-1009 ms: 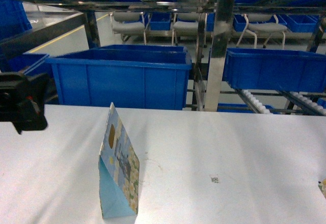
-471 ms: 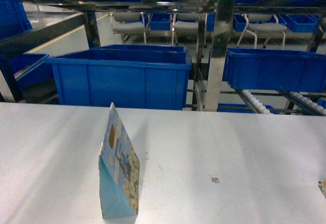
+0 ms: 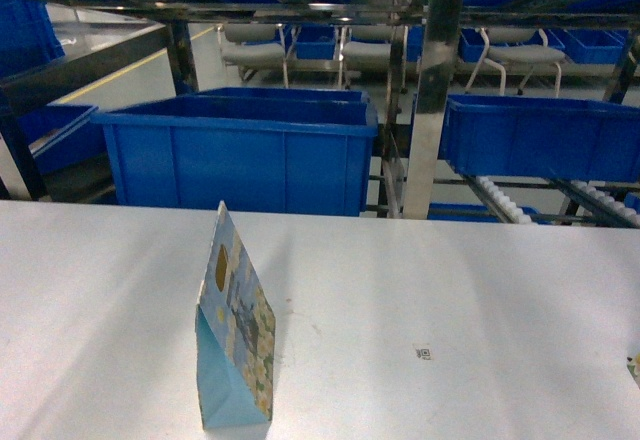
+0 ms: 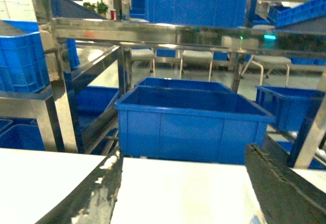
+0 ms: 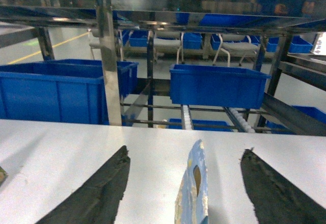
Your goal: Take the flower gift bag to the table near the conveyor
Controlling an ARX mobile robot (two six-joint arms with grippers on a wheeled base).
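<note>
Left claw (image 4: 183, 193): fingers spread wide apart, nothing between them; seen only in its own wrist view, held low over the white bench (image 4: 178, 188) and pointing level toward the conveyor rack (image 4: 153, 33).
Right claw (image 5: 186, 193): fingers also well apart, one on each side of another bag, neither touching it (the bag's edge faces this camera).
Arms in head view: neither arm nor claw shows there.
Flower gift bag: stands upright on the bench (image 3: 450, 290) at the lower left of centre (image 3: 234, 335), tent-shaped, pale blue gusset toward the camera, daisy-printed face turned right, oval handle cut-out near the top.
Conveyor: stainless-steel frame (image 3: 440, 90) just behind the bench's far edge, white rollers (image 3: 500, 200) visible at the right.
Large blue bin (image 3: 240, 155): sits in the rack behind the bag; its inside cannot be seen from here.
Second blue bin (image 3: 540, 135): on the rollers at right; contents likewise hidden.
Small mark (image 3: 423, 353): dark printed square on the bench, right of the bag, too small to read.
Cut off: a pale object (image 3: 634, 368) at the right edge of the head view, only a sliver showing.
Background: grey chairs (image 3: 250, 50) beyond the rack, blurred.
</note>
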